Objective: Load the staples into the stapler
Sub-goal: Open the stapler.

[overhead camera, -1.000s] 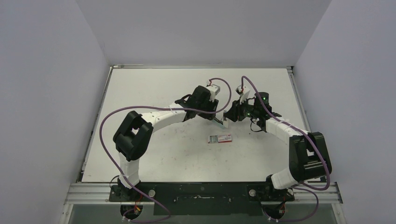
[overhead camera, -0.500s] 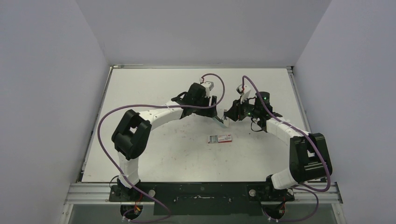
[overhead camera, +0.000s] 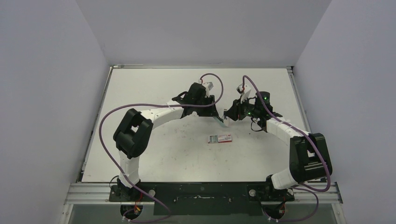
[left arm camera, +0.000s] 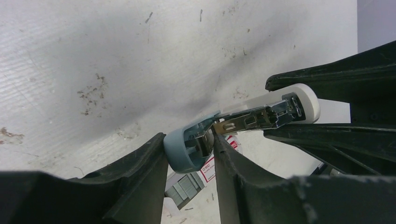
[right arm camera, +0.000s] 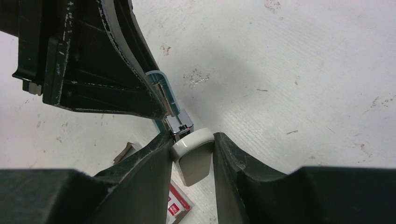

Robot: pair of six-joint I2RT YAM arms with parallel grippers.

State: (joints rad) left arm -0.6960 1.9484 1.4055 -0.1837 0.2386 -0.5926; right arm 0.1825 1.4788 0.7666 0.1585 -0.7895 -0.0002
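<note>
The stapler (overhead camera: 221, 120) hangs in the air between both grippers, swung open. My left gripper (left arm camera: 189, 140) is shut on its blue top cover (left arm camera: 180, 151). My right gripper (right arm camera: 191, 138) is shut on its white base (right arm camera: 194, 158). The shiny metal magazine (left arm camera: 254, 119) spans between them. The red-and-white staple box (overhead camera: 219, 138) lies open on the table just below. Grey staples (left arm camera: 184, 187) show in its tray. Nothing lies in the magazine that I can make out.
The white table (overhead camera: 154, 149) is scuffed and stained. Its side rails (overhead camera: 95, 121) and grey walls close it in. The left gripper's finger (right arm camera: 93, 60) fills the upper left of the right wrist view.
My left wrist has shifted a little up and to the left, keeping its hold on the blue cover. The right arm and the box have stayed put.
</note>
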